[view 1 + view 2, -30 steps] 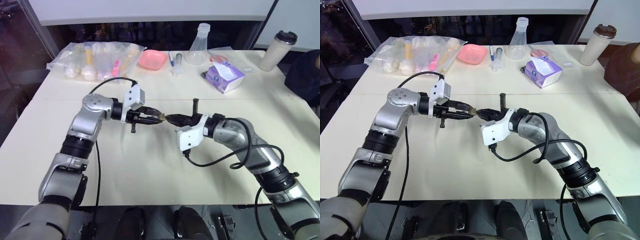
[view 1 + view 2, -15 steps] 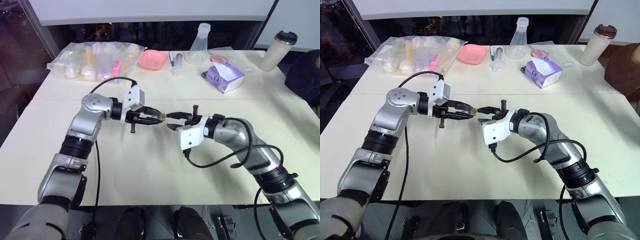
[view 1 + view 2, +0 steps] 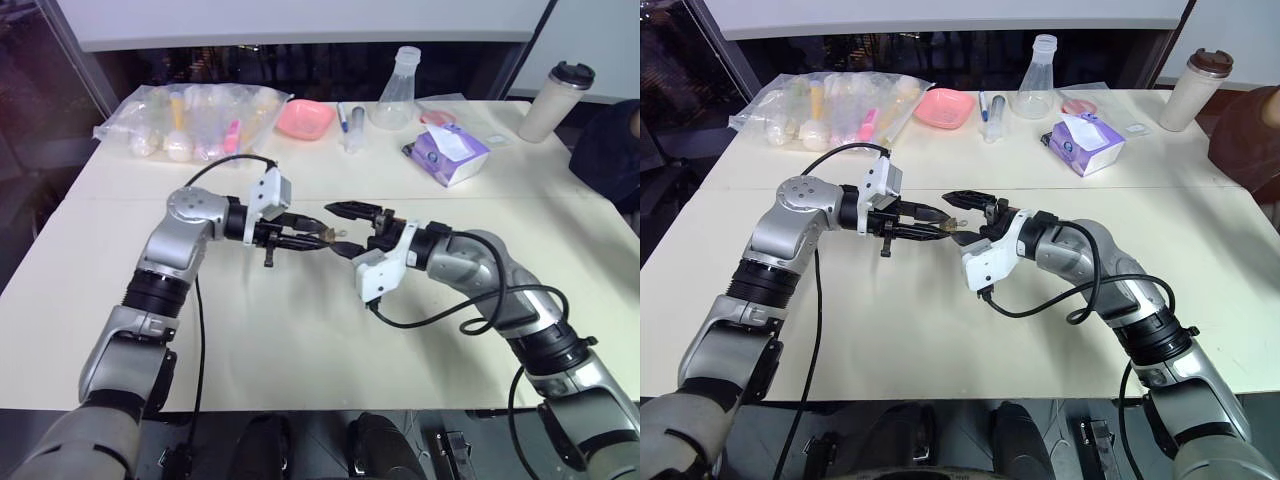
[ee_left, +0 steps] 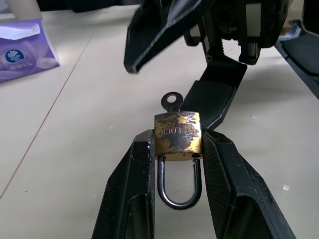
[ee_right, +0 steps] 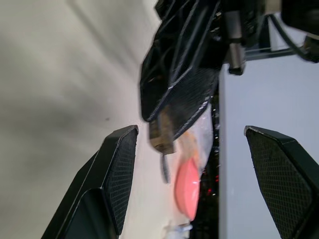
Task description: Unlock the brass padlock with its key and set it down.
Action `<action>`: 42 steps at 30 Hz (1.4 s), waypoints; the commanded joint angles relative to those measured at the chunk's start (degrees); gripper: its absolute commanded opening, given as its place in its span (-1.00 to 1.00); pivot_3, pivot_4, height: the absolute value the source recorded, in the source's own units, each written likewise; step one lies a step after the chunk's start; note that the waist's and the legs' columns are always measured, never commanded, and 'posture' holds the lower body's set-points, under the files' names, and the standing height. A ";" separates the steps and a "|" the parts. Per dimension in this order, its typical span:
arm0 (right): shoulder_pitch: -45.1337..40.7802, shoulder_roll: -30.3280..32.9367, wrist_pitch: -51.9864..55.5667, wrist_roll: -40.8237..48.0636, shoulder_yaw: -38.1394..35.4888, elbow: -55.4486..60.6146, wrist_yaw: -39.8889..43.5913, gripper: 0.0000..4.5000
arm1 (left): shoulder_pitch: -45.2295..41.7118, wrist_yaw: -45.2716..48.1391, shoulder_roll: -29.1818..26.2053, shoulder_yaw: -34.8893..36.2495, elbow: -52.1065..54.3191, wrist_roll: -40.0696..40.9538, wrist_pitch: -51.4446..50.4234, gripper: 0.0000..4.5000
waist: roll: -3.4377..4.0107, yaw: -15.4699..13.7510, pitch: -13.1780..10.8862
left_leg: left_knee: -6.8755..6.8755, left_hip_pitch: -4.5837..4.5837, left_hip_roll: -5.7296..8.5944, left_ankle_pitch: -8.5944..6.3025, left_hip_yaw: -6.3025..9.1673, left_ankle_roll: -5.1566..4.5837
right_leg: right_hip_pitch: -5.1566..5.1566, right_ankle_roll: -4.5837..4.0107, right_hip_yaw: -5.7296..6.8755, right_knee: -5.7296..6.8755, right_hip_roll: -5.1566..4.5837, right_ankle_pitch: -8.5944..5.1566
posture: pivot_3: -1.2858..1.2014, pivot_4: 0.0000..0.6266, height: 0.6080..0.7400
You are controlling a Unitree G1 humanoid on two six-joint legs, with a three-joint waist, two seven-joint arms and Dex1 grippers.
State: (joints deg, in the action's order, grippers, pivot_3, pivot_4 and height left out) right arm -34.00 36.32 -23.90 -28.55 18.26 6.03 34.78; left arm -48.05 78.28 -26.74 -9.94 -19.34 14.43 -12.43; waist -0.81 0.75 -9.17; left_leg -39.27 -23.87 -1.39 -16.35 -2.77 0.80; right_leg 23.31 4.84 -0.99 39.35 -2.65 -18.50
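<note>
Along the cream bench's (image 3: pixel 300 330) far edge, a clear plastic bag of bottles (image 3: pixel 195 120) sits at the left corner. Above mid-bench, the left gripper (image 4: pixel 177 164) clamps the small scuffed brass padlock (image 4: pixel 177 135), silvery shackle popped open, thin round-headed key (image 4: pixel 171 102) in its keyhole. Facing it, the right gripper (image 3: pixel 340 228) gapes wide, holding nothing. Beyond: pink dish (image 3: pixel 305 118), glass flask (image 3: pixel 395 95), purple tissue pack (image 3: pixel 448 153), lidded tumbler (image 3: pixel 556 100).

Open tabletop below two meeting grippers

The near half of the table (image 3: pixel 300 350) lies bare; along the far edge stand a plastic bag (image 3: pixel 195 120), pink dish (image 3: pixel 305 118), flask (image 3: pixel 398 85), tissue box (image 3: pixel 448 152) and cup (image 3: pixel 556 100).
</note>
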 commanded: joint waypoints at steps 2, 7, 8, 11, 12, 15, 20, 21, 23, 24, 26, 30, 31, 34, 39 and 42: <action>-1.18 -0.73 -1.27 -0.70 -0.22 0.41 -0.87 -0.07 | -1.91 -0.16 0.29 0.93 1.25 1.24 -0.47 -0.67 | 0.00 0.01 0.00 | 0.00 0.00 0.00 0.00 0.00 0.00 | 0.00 0.00 0.00 0.00 0.00 0.00 | 0.03 -0.52 0.62; -1.25 -1.07 -1.27 -0.87 -0.18 0.34 -0.77 -0.99 | -2.02 -0.22 0.36 0.89 1.58 1.52 -1.04 -0.67 | 0.00 0.07 0.00 | 0.00 0.02 0.00 0.00 -0.01 0.00 | 0.00 0.00 0.00 0.01 0.01 0.00 | 0.03 -0.52 0.62; -1.26 -1.13 -1.34 -0.96 -0.15 0.25 -0.75 -0.99 | -2.00 -0.22 0.36 0.88 1.74 1.64 -1.26 -0.67 | 0.00 0.07 0.00 | 0.00 0.01 -0.01 0.00 0.00 0.00 | 0.00 0.00 0.00 0.01 0.01 0.00 | 0.03 -0.52 0.62; -1.27 -1.35 -1.40 -1.15 -0.11 -0.08 -0.72 -0.99 | -1.81 -0.12 0.35 0.85 2.48 2.02 -1.98 -0.67 | 0.00 0.05 0.00 | 0.00 0.02 -0.01 0.00 0.00 0.00 | 0.00 0.00 0.00 0.02 0.01 0.00 | 0.03 -0.52 0.62; -1.25 -1.40 -1.33 -1.13 -0.12 -0.06 -0.66 -0.99 | -1.74 -0.10 0.32 0.86 2.68 2.10 -2.12 -0.67 | 0.00 0.04 0.00 | 0.00 0.01 0.00 0.00 -0.01 0.01 | 0.00 0.00 -0.01 0.02 0.01 0.00 | 0.03 -0.52 0.62; -1.17 -1.48 -1.14 -1.04 -0.20 -0.12 -0.56 -0.99 | -1.62 -0.57 0.07 0.90 2.59 1.76 -2.14 -0.67 | 0.00 0.04 0.00 | 0.00 0.01 0.00 0.00 0.00 0.01 | 0.00 0.00 -0.01 0.02 0.01 0.00 | 0.03 -0.52 0.62; -0.89 -1.46 -0.70 -0.82 -0.55 -0.28 -0.41 -1.00 | -1.49 -2.49 -1.26 1.84 1.80 1.36 -4.06 0.16 | 0.00 0.08 0.00 | 0.00 0.02 -0.01 0.01 0.00 0.01 | 0.00 0.00 -0.01 0.03 0.00 0.00 | 0.03 -0.52 0.62; -0.82 -1.54 -0.51 -0.73 -0.63 -0.27 -0.33 -1.00 | -1.41 -2.80 -1.52 2.27 1.95 1.59 -4.00 0.37 | 0.00 0.08 0.00 | 0.00 0.02 0.00 0.01 0.00 0.01 | 0.00 0.00 -0.01 0.03 0.00 0.00 | 0.03 -0.52 0.62; -0.79 -1.56 -0.49 -0.83 -0.66 -0.33 -0.34 -1.00 | -1.28 -2.78 -2.28 2.87 2.42 2.22 -4.31 0.79 | 0.00 0.09 0.00 | 0.00 0.01 -0.01 0.01 0.00 0.01 | 0.00 0.00 -0.01 0.03 0.00 0.00 | 0.03 -0.52 0.62; -0.74 -1.61 -0.35 -0.77 -0.69 -0.35 -0.32 -1.00 | -1.33 -2.85 -2.74 3.41 2.56 2.72 -4.83 0.95 | 0.00 0.09 0.00 | 0.00 0.01 -0.01 0.01 0.00 0.01 | 0.00 0.00 -0.01 0.03 0.00 0.00 | 0.03 -0.52 0.62; -0.68 -1.60 -0.18 -0.69 -0.68 -0.40 -0.31 -1.00 | -1.66 -2.82 -3.49 4.53 2.62 3.81 -5.90 0.98 | 0.00 0.09 0.00 | 0.00 0.02 -0.01 0.01 0.00 0.01 | 0.00 0.00 -0.01 0.04 0.00 0.00 | 0.03 -0.52 0.62; -0.46 -1.54 0.01 -0.57 -0.72 -0.59 -0.40 -1.00 | -2.53 -3.58 -4.49 6.54 2.10 5.01 -7.37 0.98 | 0.00 0.02 0.00 | -0.01 0.02 -0.01 0.01 0.00 0.01 | 0.00 0.00 -0.01 0.04 0.00 0.00 | 0.03 -0.52 0.62; -0.40 -1.55 0.08 -0.52 -0.76 -0.58 -0.41 -1.00 | -2.70 -3.86 -4.74 6.99 1.93 5.14 -7.47 0.98 | 0.00 0.03 0.00 | -0.01 0.02 0.00 0.01 0.00 0.01 | 0.00 0.00 -0.01 0.04 0.00 0.00 | 0.03 -0.52 0.62; -0.41 -1.65 0.22 -0.52 -0.78 -0.64 -0.48 -1.00 | -2.95 -5.02 -4.77 8.57 2.10 6.48 -8.40 0.74 | 0.00 0.05 0.00 | -0.02 0.02 0.00 0.01 0.00 0.01 | 0.00 0.00 -0.01 0.04 -0.01 0.00 | 0.03 -0.52 0.62; -0.61 -1.74 0.35 -0.43 -0.76 -0.94 -0.60 -1.00 | -2.30 -5.86 -4.15 8.02 3.49 6.65 -8.49 -0.13 | 0.00 0.03 0.00 | -0.02 0.02 -0.01 0.01 0.00 0.01 | 0.00 0.00 0.00 0.05 -0.01 0.00 | 0.03 -0.52 0.62; -0.73 -1.77 0.48 -0.32 -0.77 -0.98 -0.57 -1.00 | -2.02 -6.38 -3.52 7.56 4.42 6.83 -8.78 -0.73 | 0.00 0.05 0.00 | -0.02 0.02 0.00 0.01 0.00 0.01 | 0.00 0.00 -0.01 0.05 -0.02 0.00 | 0.03 -0.52 0.62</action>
State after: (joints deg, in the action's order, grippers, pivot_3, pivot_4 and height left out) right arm -33.98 34.85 -23.34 -30.12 18.98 4.30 34.88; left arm -49.38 72.22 -30.32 -2.64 -17.19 20.51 -21.04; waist -0.80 0.80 -9.17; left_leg -39.29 -23.86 -1.39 -16.34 -2.77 0.81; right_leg 23.31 4.84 -1.00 39.40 -2.66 -18.50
